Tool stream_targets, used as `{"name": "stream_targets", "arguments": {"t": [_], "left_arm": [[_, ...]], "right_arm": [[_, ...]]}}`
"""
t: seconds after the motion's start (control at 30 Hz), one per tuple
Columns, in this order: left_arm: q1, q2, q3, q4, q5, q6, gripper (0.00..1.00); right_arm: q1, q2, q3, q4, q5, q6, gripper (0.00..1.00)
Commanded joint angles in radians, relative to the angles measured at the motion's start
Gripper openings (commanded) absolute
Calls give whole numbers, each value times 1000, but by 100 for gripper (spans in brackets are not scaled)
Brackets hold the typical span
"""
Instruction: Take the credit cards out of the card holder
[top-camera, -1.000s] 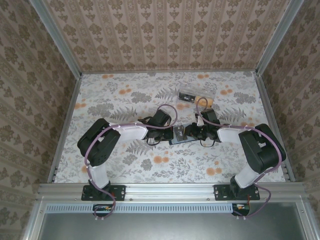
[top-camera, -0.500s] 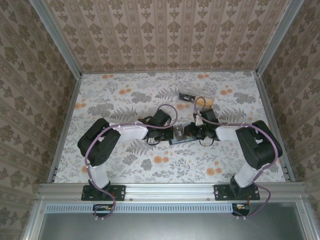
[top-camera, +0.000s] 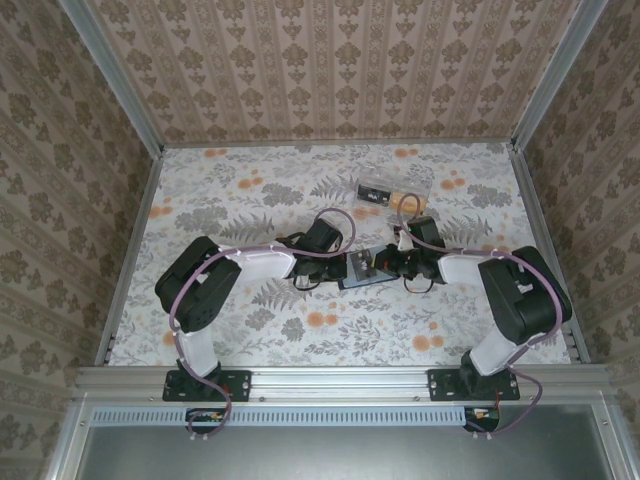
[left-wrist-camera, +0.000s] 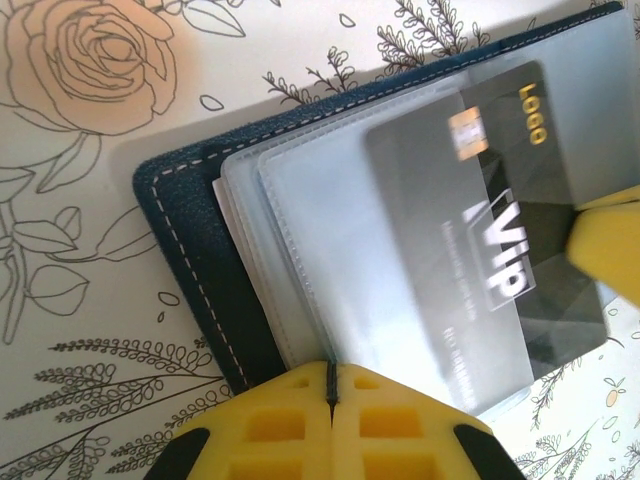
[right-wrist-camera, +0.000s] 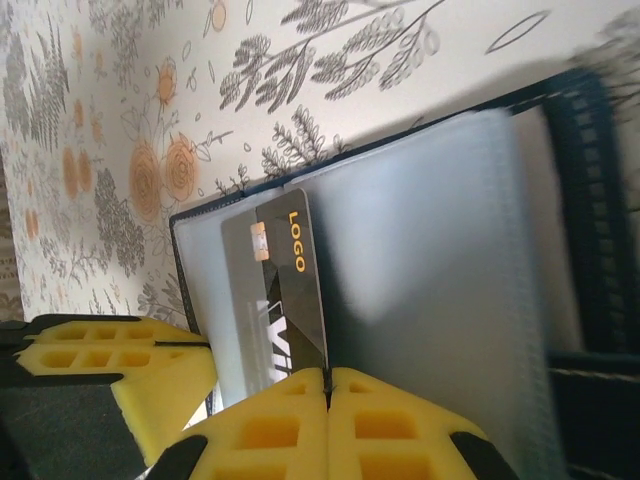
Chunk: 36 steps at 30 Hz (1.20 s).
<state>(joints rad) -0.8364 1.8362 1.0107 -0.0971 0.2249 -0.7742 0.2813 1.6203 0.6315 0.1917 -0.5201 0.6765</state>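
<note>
Black card (right-wrist-camera: 275, 300) points sideways out of the card holder (left-wrist-camera: 185, 260) into your right gripper (right-wrist-camera: 327, 380), pinched on its long edge, left gripper (left-wrist-camera: 330, 372) clamping the clear sleeves (left-wrist-camera: 320, 220).

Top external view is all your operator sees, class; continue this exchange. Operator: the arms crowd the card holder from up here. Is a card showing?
Observer: Yes. A dark card marked VIP and LOGO sticks partway out of a clear sleeve.
Operator: Does the right tool have it?
Observer: The right tool is shut, and the card's edge runs in between its fingertips.
Operator: And the left tool?
Observer: The left tool is shut too, at the edge of the open card holder, by its sleeves.
</note>
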Motion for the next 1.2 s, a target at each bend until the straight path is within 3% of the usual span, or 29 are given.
{"name": "stream_targets", "arguments": {"t": [0.0,0.33,0.73,0.9,0.93,1.0,1.17], "left_arm": [[7,28,-19,-88,8,31,0],[11,12,-32,-81,24,43,0],[54,-102,-60,-116,34,135,0],[91,-270,-93,-88,124,147,30],[95,-313,-97,-95,122,158,40],[104,-401,-104,-121,98,176,62],[154,-656,-169,-191,-4,194,95]], "right_arm": [[-28,-55,-26,-43,30,-15,0],[-113,-298,-78,-152,45,-40,0],[-93,-696,-54,-310,139,-175,0],[-2,-744,-14,-325,260,-368,0],[21,-733,6,-333,279,-424,0],[67,-706,41,-342,323,-536,0],[107,-588,157,-364,368,-770,0]]}}
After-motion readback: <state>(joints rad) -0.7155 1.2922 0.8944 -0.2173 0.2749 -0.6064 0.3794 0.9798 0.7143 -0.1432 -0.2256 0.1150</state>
